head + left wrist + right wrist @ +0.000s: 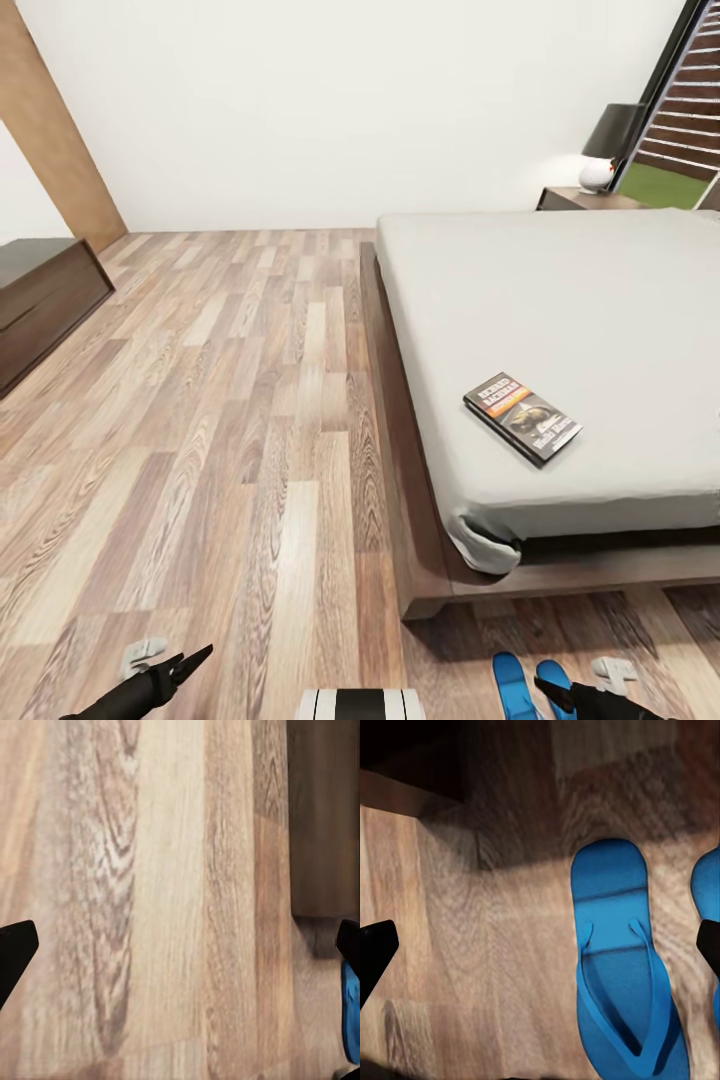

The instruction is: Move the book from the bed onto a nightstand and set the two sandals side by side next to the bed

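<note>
Head view, book: book (522, 417) lies flat on the mattress of the bed (570, 330), near the foot-end corner.
Head view, nightstand: nightstand (585, 199) stands at the far side of the bed, carrying a lamp (608, 145).
Head view, sandals: two sandals (535, 686) lie side by side on the wooden floor (220, 420), just off the bed's near side.
Head view, grippers: left gripper (190, 662) and right gripper (548, 690) hang low over the floor.
Left wrist view: fingers (15, 956) spread wide apart, nothing between them; floor planks below.
Right wrist view: fingers (375, 952) spread wide apart, empty, above one blue sandal (622, 960); second sandal (706, 889) just beside it.
</note>
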Available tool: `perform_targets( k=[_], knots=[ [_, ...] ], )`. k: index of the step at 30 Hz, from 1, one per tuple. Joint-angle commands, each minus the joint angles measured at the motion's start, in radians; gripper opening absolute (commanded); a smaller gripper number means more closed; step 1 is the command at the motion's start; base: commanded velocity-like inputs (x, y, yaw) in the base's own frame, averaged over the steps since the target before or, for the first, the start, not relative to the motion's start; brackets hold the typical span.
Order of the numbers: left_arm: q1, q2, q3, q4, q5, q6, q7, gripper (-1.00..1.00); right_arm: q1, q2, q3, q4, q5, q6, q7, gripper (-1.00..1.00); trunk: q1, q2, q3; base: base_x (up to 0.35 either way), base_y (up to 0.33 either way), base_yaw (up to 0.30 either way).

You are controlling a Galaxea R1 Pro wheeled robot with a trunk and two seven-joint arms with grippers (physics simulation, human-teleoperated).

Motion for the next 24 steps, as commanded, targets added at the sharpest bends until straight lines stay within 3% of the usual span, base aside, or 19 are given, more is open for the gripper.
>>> perform_targets(
  k=[1,24],
  knots=[
    [-0.001,0.000,0.008,0.001,-0.010,-0.009,-0.002,1.00,-0.001,0.001,-0.008,-0.001,0.003,0.009,0.006,1.00,-0.001,0.000,0.003,0.000,0.000,0.000],
    [-0.001,-0.004,0.009,0.000,-0.010,-0.009,-0.002,1.00,-0.001,0.002,-0.008,0.005,0.003,0.009,0.006,1.00,-0.011,0.005,0.092,0.000,0.000,0.000]
  ],
)
